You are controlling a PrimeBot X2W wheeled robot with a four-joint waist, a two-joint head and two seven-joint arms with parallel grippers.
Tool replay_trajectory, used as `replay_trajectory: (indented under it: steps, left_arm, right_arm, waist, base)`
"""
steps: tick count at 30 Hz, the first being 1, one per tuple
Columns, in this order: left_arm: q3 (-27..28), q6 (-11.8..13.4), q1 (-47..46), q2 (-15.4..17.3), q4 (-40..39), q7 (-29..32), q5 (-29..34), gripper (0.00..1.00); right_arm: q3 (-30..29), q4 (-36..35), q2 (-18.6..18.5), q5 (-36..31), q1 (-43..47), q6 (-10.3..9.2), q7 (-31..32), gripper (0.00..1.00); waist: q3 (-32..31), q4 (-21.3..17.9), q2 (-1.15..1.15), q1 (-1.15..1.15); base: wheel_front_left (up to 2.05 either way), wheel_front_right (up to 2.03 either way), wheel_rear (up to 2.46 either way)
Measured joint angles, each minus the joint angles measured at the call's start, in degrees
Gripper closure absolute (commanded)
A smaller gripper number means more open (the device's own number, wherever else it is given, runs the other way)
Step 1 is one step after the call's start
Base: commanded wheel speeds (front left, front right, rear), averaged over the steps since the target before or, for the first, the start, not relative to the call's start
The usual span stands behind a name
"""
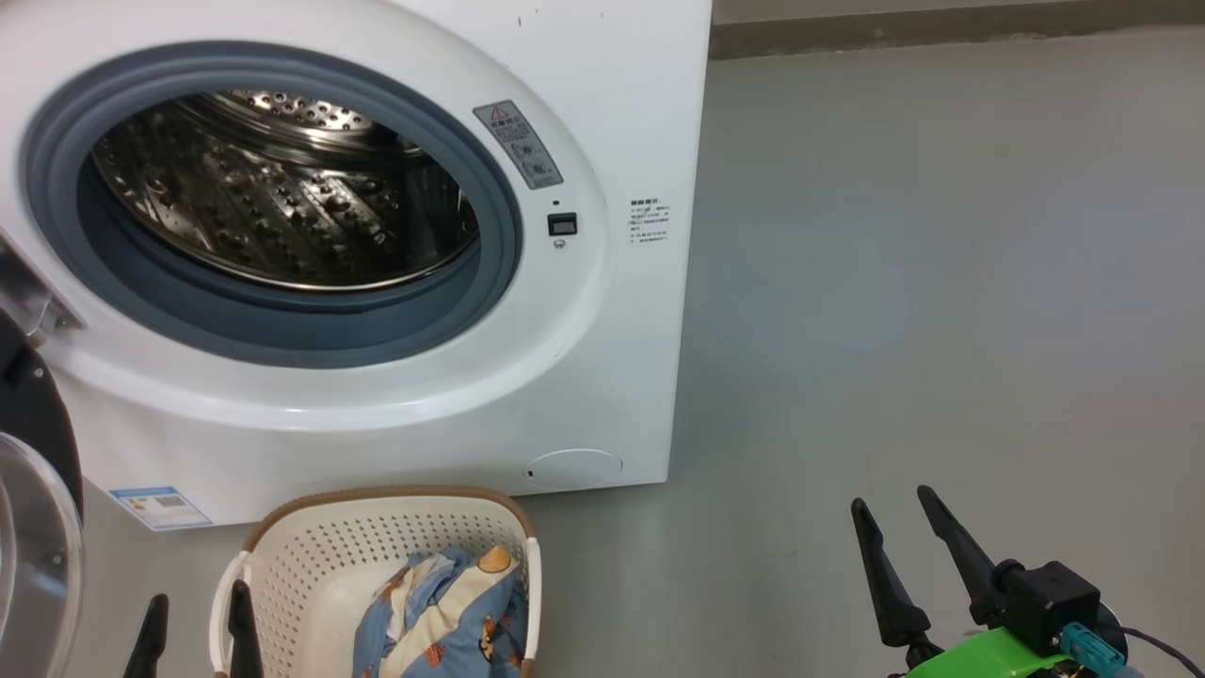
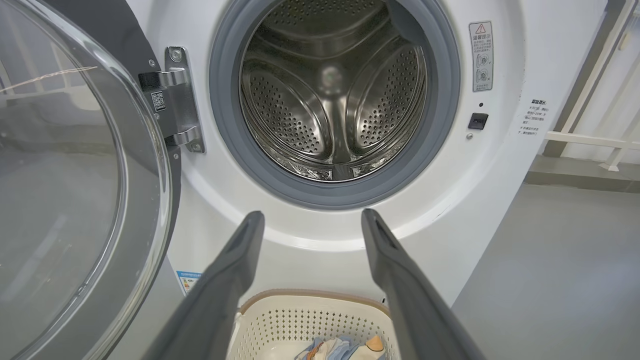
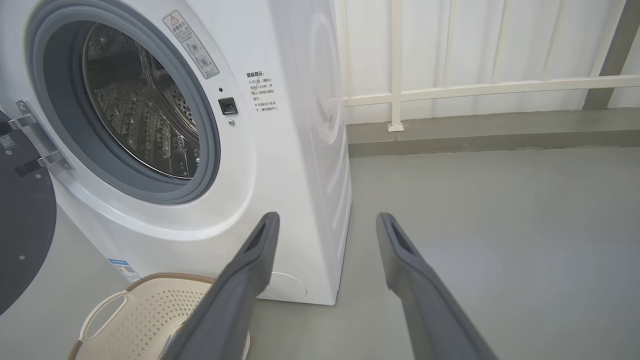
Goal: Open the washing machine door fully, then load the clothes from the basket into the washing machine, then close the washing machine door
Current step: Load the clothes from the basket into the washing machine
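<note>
door: glossy black-rimmed glass washing machine door [image 2: 75,165] swung wide, left of left gripper [image 2: 310,220] | claws: both released, right gripper [image 1: 904,523] idle | cream perforated basket [image 1: 311,556] beneath left gripper, bear-print clothes [image 1: 452,612] within reach | big white washing machine [image 1: 602,113] drum exposed ahead for loading

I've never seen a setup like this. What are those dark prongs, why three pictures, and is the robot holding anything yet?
The three pictures are one moment from three cameras. One sits on the robot's head and looks down; the others ride on each wrist, looking along that arm's two fingers.

The dark prongs are those fingers: the left gripper and the right gripper. Both are open and empty.

Ahead stands the washing machine, its drum empty. The washing machine door is swung open to the robot's left. On the floor in front sits the basket, with the clothes still inside, so loading has not begun.
</note>
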Motion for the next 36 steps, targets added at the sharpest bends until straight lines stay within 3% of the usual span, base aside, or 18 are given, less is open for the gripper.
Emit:
replay_trajectory:
  steps: [19, 36]
  left_arm:
    - [-0.92, -0.53, -3.66, -0.01, 2.91, 0.0, -3.01, 0.0]
    - [-2.05, -2.8, -18.72, 0.22, 12.7, 0.0, -4.33, 0.0]
  right_arm:
    - [-0.85, 1.32, 0.0, 0.25, -1.39, 0.0, 0.0, 0.0]
    - [-1.43, 0.07, -0.04, 0.01, -7.68, 0.0, 0.0, 0.0]
  waist:
    - [6.65, -0.79, 0.0, 0.0]
    - [21.22, -2.42, 0.0, 0.01]
  base:
    - [0.0, 0.0, 0.0]
    - [0.0, 0.0, 0.0]
